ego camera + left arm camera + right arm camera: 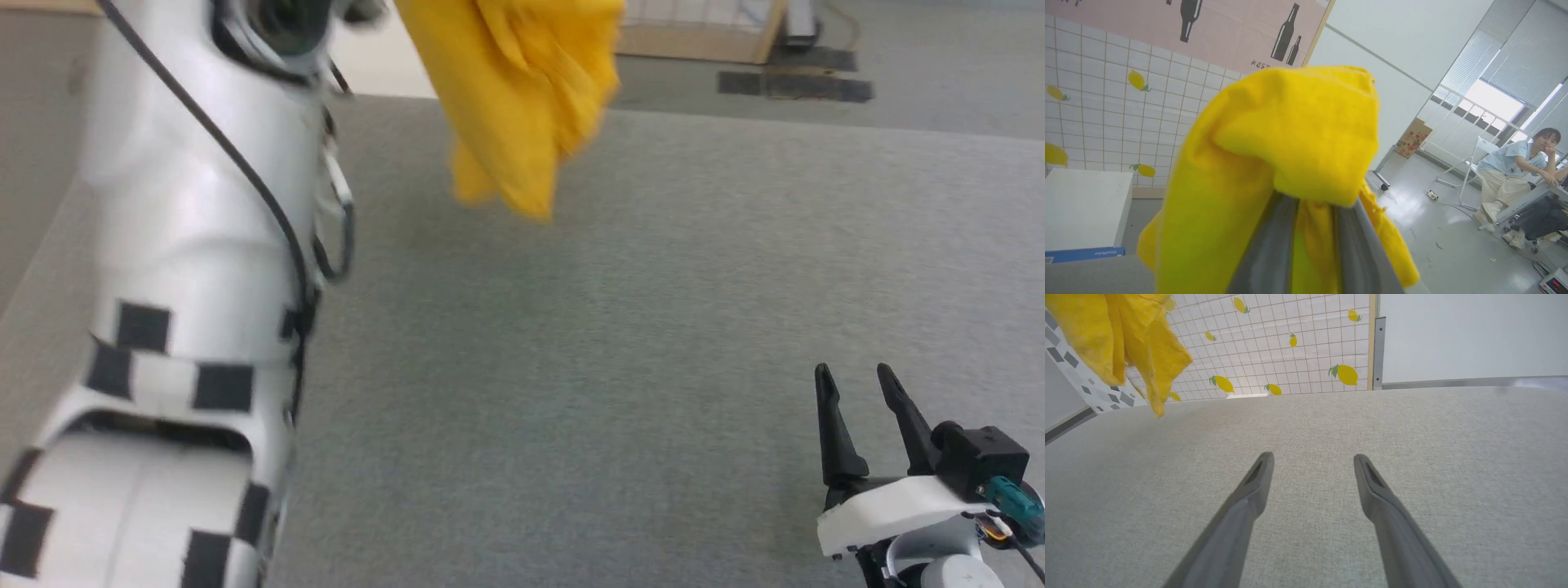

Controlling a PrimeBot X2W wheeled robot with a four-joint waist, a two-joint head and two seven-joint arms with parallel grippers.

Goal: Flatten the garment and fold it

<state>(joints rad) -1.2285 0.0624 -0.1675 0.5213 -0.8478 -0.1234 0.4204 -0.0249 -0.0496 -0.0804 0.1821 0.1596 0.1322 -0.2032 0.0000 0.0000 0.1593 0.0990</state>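
The mustard-yellow garment [522, 90] hangs bunched in the air above the far part of the grey table [612, 367], its lowest corner clear of the surface. In the left wrist view my left gripper [1314, 204] is shut on a fold of the garment [1290, 143], and the cloth drapes over both fingertips. My pale left forearm [204, 204] rises along the left of the head view. My right gripper [857, 384] stands open and empty low over the table at the near right, well apart from the garment [1126, 339]; its fingers [1249, 498] are spread wide.
A person [1515, 171] sits at a desk across the room. A white cabinet [1086, 208] stands by the lemon-patterned tiled wall [1290, 343]. A wooden frame [702, 33] edges that wall beyond the table's far edge.
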